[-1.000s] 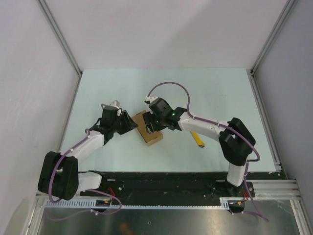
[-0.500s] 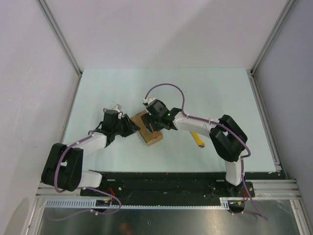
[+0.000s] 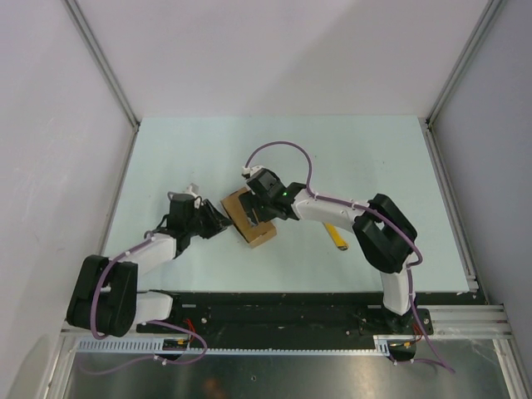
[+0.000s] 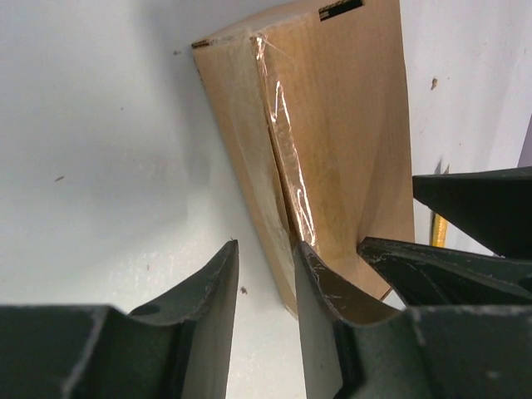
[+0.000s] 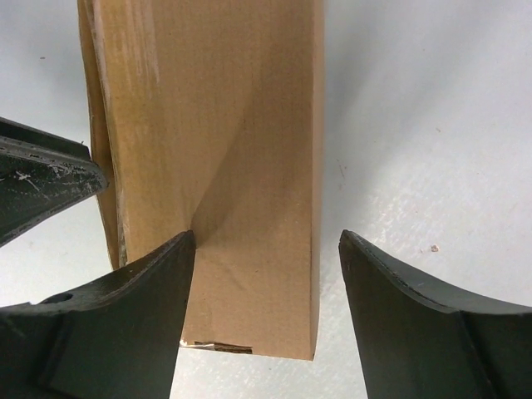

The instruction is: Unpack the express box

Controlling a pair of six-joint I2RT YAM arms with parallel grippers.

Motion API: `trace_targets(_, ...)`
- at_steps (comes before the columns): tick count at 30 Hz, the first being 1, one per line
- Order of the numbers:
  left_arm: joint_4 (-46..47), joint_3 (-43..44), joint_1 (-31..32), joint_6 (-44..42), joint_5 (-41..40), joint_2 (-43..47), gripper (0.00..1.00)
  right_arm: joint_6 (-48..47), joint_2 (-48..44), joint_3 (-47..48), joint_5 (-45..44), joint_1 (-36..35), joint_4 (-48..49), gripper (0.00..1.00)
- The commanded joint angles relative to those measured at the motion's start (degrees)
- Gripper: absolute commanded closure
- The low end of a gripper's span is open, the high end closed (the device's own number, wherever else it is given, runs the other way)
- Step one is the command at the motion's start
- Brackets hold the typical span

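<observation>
No words, numbers or brands can be read anywhere. The express box (image 4: 341,125) bears one small black printed mark at its 12 o'clock edge, illegible.

Illumination is bright, even and diffuse, and comes from above. In the overhead view the pale table (image 3: 374,158) is uniformly lit. Shadows under the arms (image 3: 332,212) are faint and soft-edged, and focus is sharp throughout. In the left wrist view, the clear tape (image 4: 287,158) on the express box (image 4: 349,125) shows streaks of glare, and a soft grey shadow lies beside the box. In the right wrist view, a diagonal shadow crosses the cardboard. The near fingers (image 5: 125,332) appear dark and slightly soft.
</observation>
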State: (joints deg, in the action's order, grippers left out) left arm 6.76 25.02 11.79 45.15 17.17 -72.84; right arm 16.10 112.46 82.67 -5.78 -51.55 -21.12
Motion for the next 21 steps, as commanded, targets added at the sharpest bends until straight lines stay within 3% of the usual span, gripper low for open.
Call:
trace_targets(1,-2.72,-2.25,-1.33,-0.94,-0.65,1.65,0.64,0.95,3.11,0.82,-1.51,0.31,-1.20,0.28)
trace_targets(14,-5.00,-4.01,-2.91,-1.03,-1.43,1.03,0.76,3.85,3.81,0.82,-0.64,1.36,-1.46,0.34)
trace_targets(21,-7.80,-4.36,-3.62,-1.11,-2.84,1.21,0.83,6.05,4.60,0.82,0.51,2.33,-1.81,0.44)
